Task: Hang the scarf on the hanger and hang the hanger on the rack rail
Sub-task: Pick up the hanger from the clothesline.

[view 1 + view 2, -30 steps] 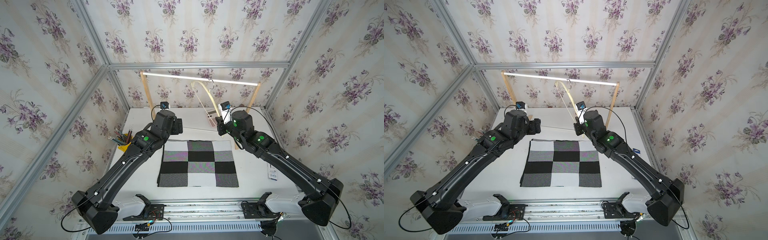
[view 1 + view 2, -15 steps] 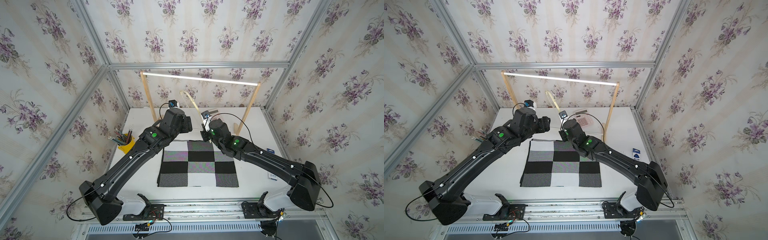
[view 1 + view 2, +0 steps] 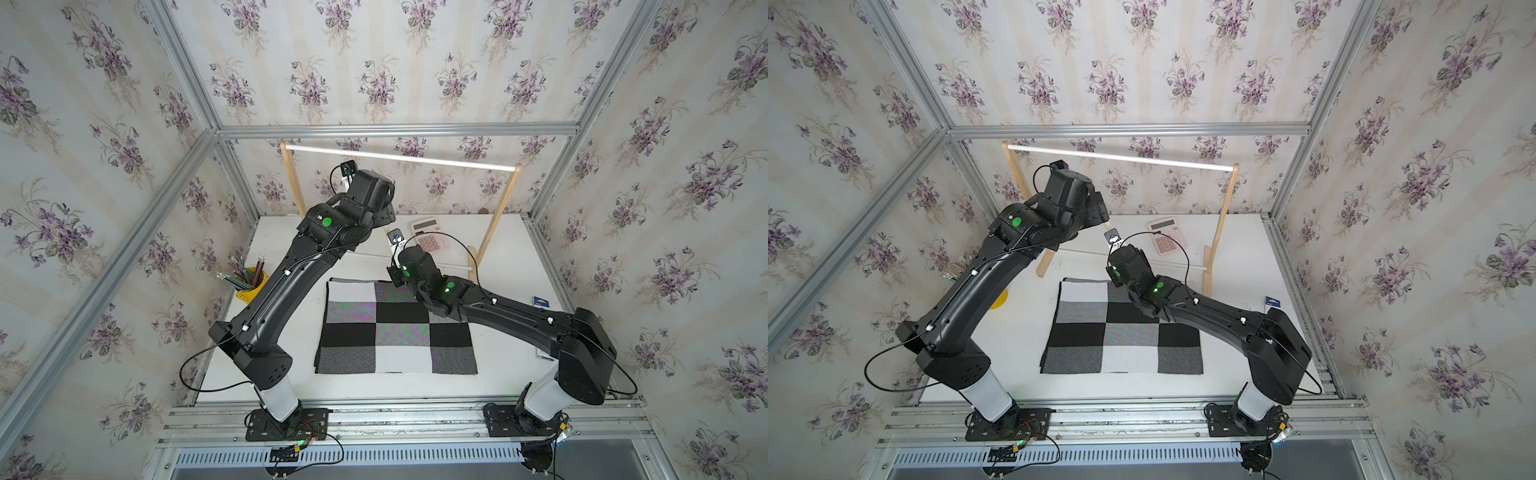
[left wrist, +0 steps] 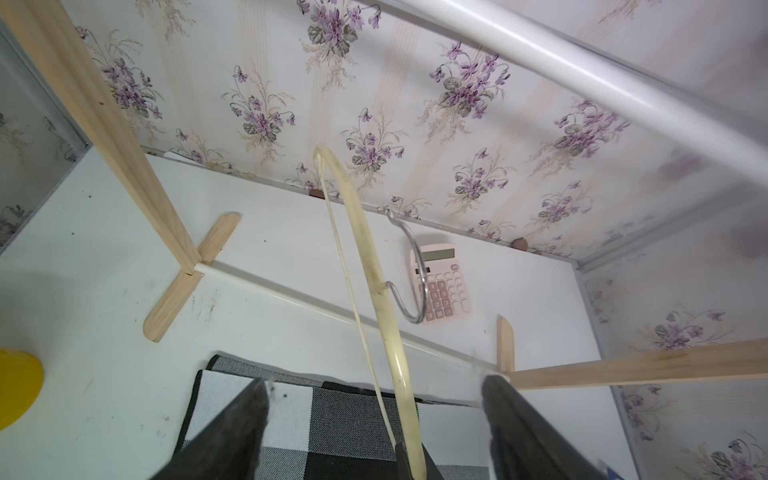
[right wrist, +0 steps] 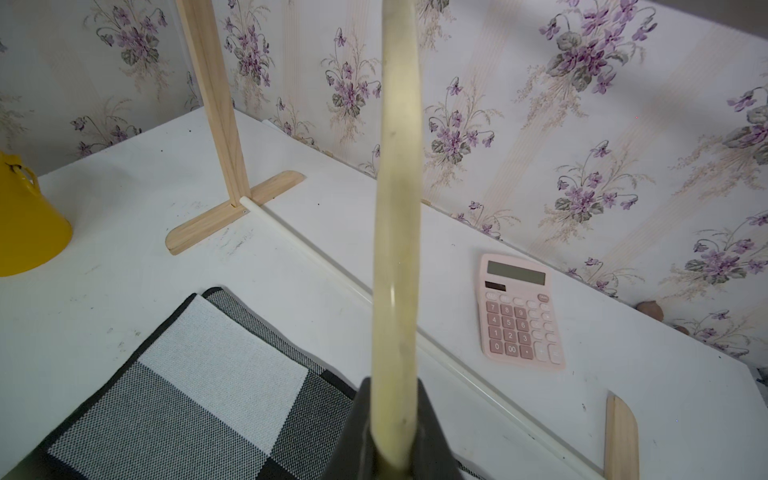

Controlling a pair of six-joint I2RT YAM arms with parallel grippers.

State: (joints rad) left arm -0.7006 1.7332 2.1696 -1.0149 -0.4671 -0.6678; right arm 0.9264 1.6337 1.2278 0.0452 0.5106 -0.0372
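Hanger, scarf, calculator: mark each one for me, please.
hanger (image 5: 395,208): right wrist view, on its cream arched arm.
scarf (image 3: 401,334): in a top view, on its middle grey square.
calculator (image 5: 517,320): right wrist view, on its keypad.

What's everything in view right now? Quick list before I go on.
scarf: 1, black-white-grey check, flat mid-table
hanger: 1, cream, held, off the rack
rack: 1, wood with white rods, far side
calculator: 1, pink, beyond lower rod
cup: 1, yellow, pencils inside, left edge
blue item: 1, small, right edge
table: 1, white
left fingers: 2, black, open, empty
right fingers: 2, black, shut on hanger
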